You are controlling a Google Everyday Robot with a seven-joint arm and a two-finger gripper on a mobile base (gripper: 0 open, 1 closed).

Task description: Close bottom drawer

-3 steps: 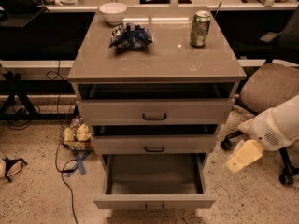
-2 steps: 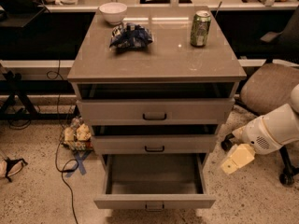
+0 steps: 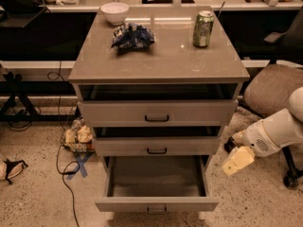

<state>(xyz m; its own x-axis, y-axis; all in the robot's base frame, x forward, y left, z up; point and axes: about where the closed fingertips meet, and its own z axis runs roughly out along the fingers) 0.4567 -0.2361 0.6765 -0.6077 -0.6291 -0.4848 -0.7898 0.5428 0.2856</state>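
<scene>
Closure was outstanding: bottom drawer (image 3: 156, 204) stood extended; end effector (image 3: 238, 161) hung lower right, clear of it, gripper open.

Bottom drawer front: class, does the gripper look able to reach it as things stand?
Probably yes: the gripper hangs right of the open bottom drawer, with only floor between them.

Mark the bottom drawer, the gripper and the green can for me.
bottom drawer (image 3: 128, 205): camera view, on its low front panel, left of the handle.
gripper (image 3: 237, 161): camera view, on its pale end, right of the open bottom drawer.
green can (image 3: 203, 29): camera view, on its side wall.
</scene>
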